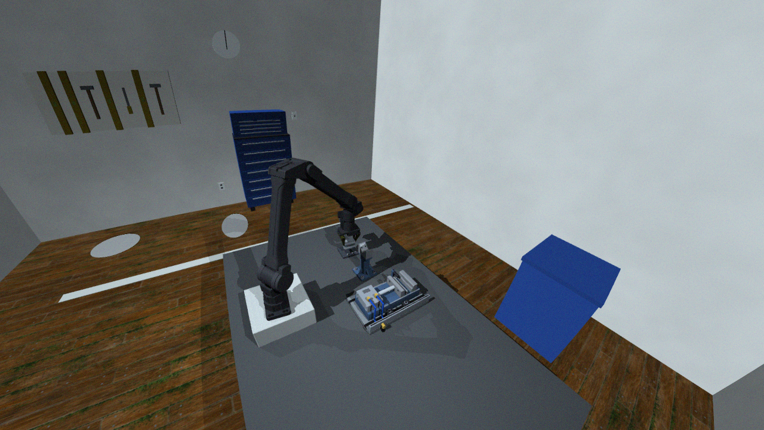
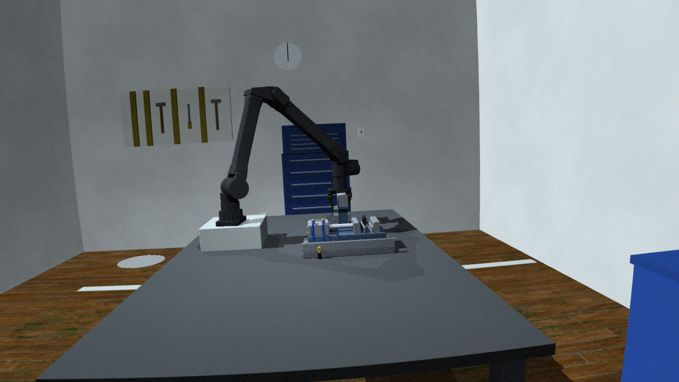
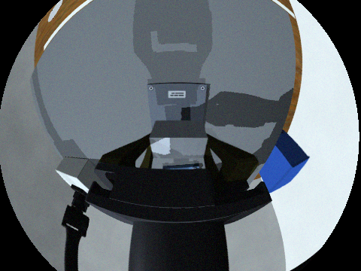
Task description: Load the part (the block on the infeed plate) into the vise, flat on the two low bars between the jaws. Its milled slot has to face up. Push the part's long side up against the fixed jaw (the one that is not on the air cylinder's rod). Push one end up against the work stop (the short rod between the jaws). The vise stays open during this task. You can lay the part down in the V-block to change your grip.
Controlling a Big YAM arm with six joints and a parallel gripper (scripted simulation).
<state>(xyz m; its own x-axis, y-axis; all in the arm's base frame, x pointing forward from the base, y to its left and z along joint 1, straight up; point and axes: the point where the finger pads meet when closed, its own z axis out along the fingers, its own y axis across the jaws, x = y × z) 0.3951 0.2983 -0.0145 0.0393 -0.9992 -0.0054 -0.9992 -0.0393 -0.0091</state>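
Observation:
My gripper point(image 1: 348, 239) point(image 2: 340, 203) point(image 3: 178, 136) is shut on the part point(image 1: 350, 243) point(image 2: 342, 207) point(image 3: 173, 146), a small grey block. It holds the part a little above the grey infeed plate point(image 1: 343, 252) point(image 3: 165, 105), at the far side of the table. I cannot tell which way the part's slot faces. The vise point(image 1: 388, 297) point(image 2: 348, 240) stands nearer the front with its jaws apart. Its air cylinder point(image 1: 368, 295) is at one end and the fixed jaw point(image 1: 408, 279) point(image 2: 375, 223) at the other. The V-block point(image 1: 364, 263) stands between the plate and the vise.
The arm's white pedestal point(image 1: 277, 321) point(image 2: 232, 235) stands left of the vise on the dark table point(image 1: 406, 374) point(image 2: 285, 309). A blue bin point(image 1: 555, 297) point(image 2: 655, 309) point(image 3: 283, 165) stands on the floor to the right. A blue tool cabinet point(image 1: 261, 160) stands by the back wall.

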